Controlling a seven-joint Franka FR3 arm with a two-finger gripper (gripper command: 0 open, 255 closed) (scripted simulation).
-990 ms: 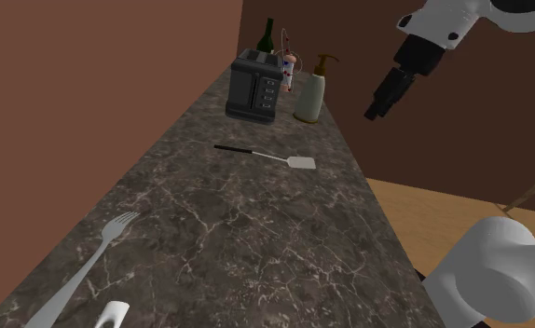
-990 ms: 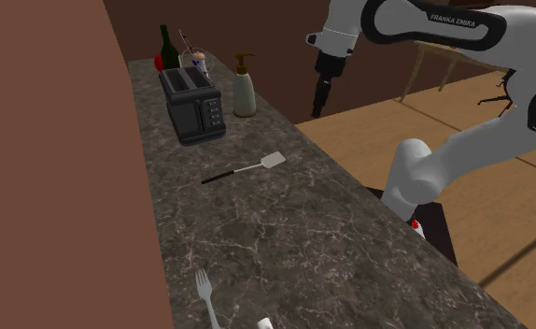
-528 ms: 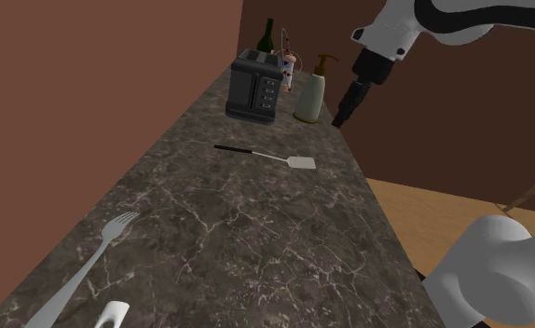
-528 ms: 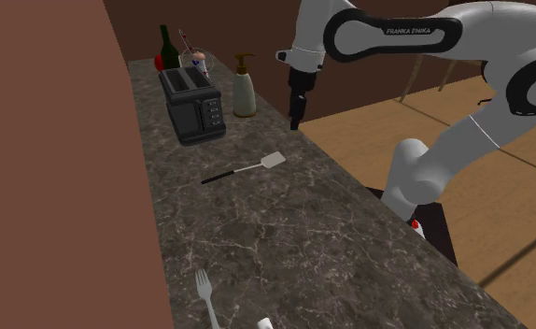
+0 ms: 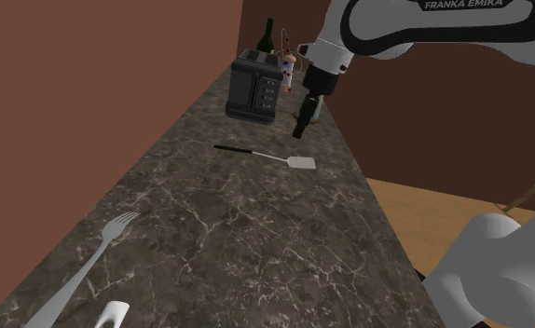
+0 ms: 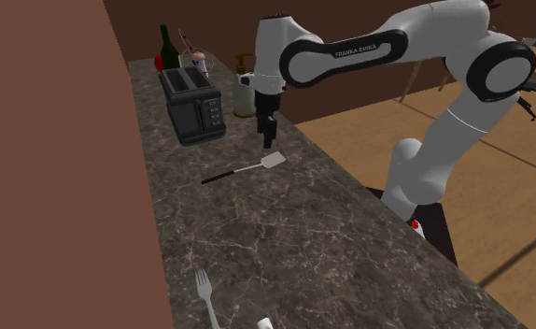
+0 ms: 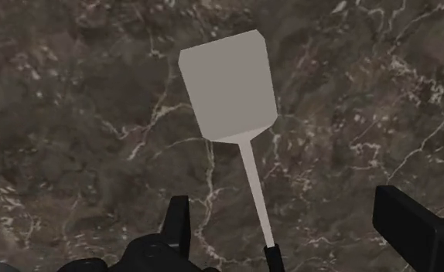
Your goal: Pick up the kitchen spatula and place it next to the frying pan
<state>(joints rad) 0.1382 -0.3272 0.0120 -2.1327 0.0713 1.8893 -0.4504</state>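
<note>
Nearest you, in the lower left of the shoulder view, a pale fork (image 5: 96, 253) lies on the dark veined countertop (image 5: 219, 242). A small white object (image 5: 113, 315) sits near it at the bottom edge.

Further up, around the middle of that frame, you find the spatula (image 5: 267, 157) lying flat on the counter. Its thin black handle points toward the left and its pale square blade (image 5: 301, 163) toward the right.

Your gripper (image 5: 299, 131) hangs just above and beyond the blade, pointing down, clear of the surface. In the wrist view your fingers (image 7: 179, 224) stand wide apart and clasp nothing. The spatula's thin shank runs between them, touching neither, and the blade lies out ahead of the tips.

Beyond the gripper, toward the upper middle of the shoulder view, stands a dark toaster (image 5: 253, 86). A soap dispenser (image 6: 244, 95) stands just beside it, partly hidden by the arm. A dark bottle (image 5: 267, 35) stands farthest back, by the brown wall.
</note>
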